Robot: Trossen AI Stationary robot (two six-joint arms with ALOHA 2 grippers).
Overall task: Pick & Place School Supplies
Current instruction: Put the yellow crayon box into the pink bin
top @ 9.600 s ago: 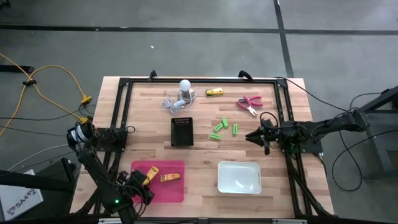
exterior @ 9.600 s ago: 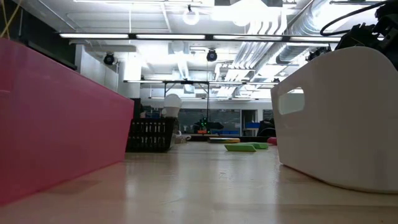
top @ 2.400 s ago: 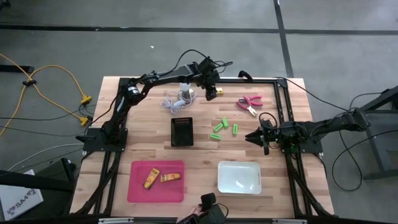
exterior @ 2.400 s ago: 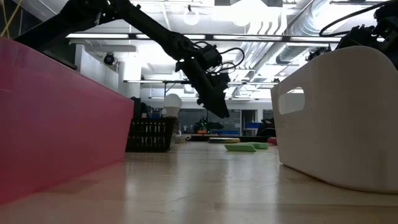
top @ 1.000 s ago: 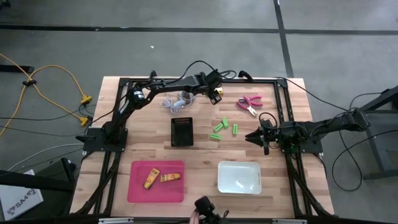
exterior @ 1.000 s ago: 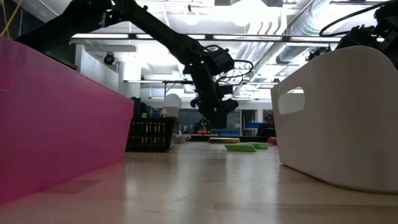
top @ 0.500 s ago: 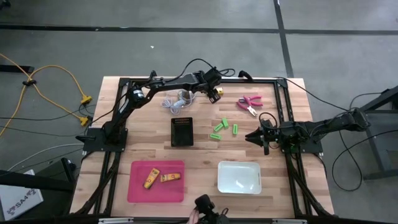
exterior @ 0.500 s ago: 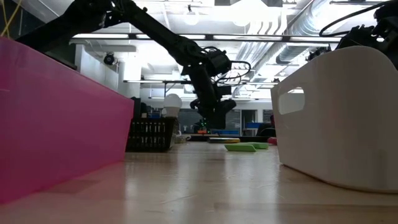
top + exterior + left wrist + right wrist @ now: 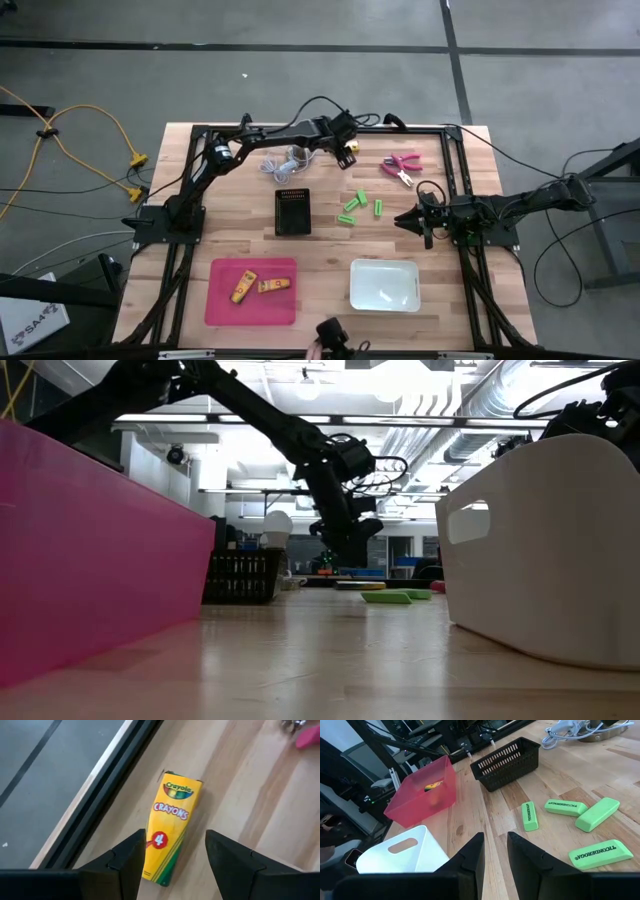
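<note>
The item under approach is a small yellow Crayola crayon box (image 9: 169, 830), a four-count pack, lying flat on the worktop (image 9: 330, 250) at upper centre of the high view, close beside the black frame rail. Judged light, thin card, fairly stiff across its narrow width but crushable under hard squeeze; the glossy print may slip. Best hold is across the two long sides near mid-length.

The left tool (image 9: 175, 855) hangs directly over the box's near end, fingers parted wide enough to straddle it with clearance either side; nothing gripped, and contact with the box cannot be confirmed.

The right tool (image 9: 495, 852) rests at the right of the high view, fingers nearly together with a narrow gap, holding nothing (it looks out on four green erasers (image 9: 570, 817)).

Two more crayon boxes (image 9: 258, 286) already lie in the pink bin (image 9: 222, 310), lower left. The white bin (image 9: 384, 300) stands at lower centre.
</note>
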